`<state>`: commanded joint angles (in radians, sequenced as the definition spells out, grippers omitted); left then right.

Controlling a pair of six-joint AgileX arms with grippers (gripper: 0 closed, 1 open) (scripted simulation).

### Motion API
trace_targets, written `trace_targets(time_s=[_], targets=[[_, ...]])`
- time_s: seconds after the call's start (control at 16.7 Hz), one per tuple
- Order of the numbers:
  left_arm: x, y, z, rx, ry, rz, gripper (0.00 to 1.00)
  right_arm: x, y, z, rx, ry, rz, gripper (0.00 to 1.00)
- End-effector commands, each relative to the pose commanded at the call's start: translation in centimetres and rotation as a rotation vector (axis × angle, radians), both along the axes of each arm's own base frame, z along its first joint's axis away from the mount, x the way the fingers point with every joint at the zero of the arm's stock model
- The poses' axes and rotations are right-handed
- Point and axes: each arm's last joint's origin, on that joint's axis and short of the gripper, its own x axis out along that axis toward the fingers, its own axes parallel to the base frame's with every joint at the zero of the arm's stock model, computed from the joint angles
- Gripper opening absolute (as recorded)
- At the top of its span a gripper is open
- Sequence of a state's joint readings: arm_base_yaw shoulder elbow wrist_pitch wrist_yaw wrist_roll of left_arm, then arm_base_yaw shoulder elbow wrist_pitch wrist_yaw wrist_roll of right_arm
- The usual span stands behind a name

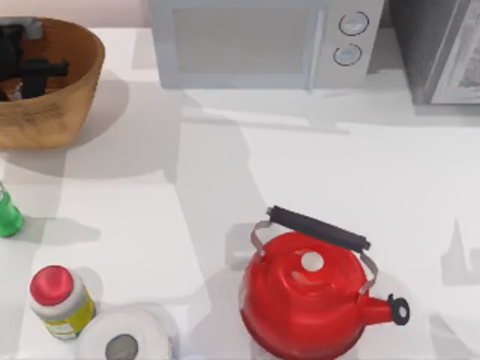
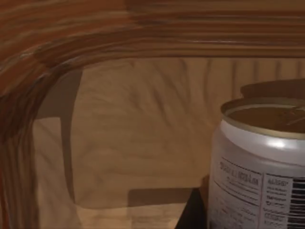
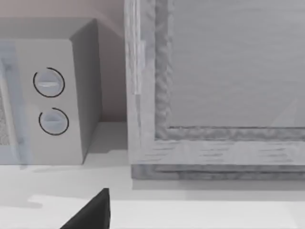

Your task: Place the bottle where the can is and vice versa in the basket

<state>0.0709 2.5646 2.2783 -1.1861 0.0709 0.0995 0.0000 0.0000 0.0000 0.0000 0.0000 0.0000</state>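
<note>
The wicker basket (image 1: 64,90) stands at the table's back left corner. My left gripper (image 1: 26,69) reaches down inside it. In the left wrist view the can (image 2: 262,162) stands upright on the basket floor (image 2: 133,143), very close to the camera, white with printed text and a dull gold top. The green bottle (image 1: 7,214) stands on the table at the left edge, in front of the basket and apart from it. A dark part of my right gripper (image 3: 90,214) shows low in the right wrist view, above the table near the back right.
A white microwave (image 1: 262,41) stands along the back, and a grey cabinet (image 1: 442,52) fills the back right corner. A red kettle (image 1: 311,296) sits front centre. A red-capped jar (image 1: 60,300) and a white paper roll (image 1: 124,337) stand front left.
</note>
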Motion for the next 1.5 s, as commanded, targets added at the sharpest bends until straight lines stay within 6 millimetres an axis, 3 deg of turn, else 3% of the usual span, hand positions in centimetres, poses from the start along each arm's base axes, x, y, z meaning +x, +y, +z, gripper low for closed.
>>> trace_targets(time_s=[0.24, 0.3, 0.54, 0.84, 1.08, 1.26, 1.5], targets=[[0.0, 0.0, 0.0, 0.000, 0.000, 0.000, 0.00, 0.0, 0.0, 0.0, 0.000, 0.000, 0.000, 1.00], [-0.7, 0.0, 2.0, 0.008, -0.017, 0.014, 0.00, 0.0, 0.0, 0.0, 0.000, 0.000, 0.000, 1.00], [-1.2, 0.2, 3.2, 0.011, -0.053, 0.025, 0.00, 0.0, 0.0, 0.0, 0.000, 0.000, 0.000, 1.00], [-4.5, -0.4, 9.1, 0.025, -0.208, 0.030, 0.00, 0.0, 0.0, 0.0, 0.000, 0.000, 0.000, 1.00], [-9.9, -1.3, 14.2, 0.036, -0.381, 0.029, 0.00, 0.0, 0.0, 0.0, 0.000, 0.000, 0.000, 1.00], [-15.6, -2.0, 17.2, 0.044, -0.539, 0.029, 0.00, 0.0, 0.0, 0.0, 0.000, 0.000, 0.000, 1.00], [-24.7, -3.0, 18.2, 0.049, -0.776, 0.030, 0.00, 0.0, 0.0, 0.0, 0.000, 0.000, 0.000, 1.00]])
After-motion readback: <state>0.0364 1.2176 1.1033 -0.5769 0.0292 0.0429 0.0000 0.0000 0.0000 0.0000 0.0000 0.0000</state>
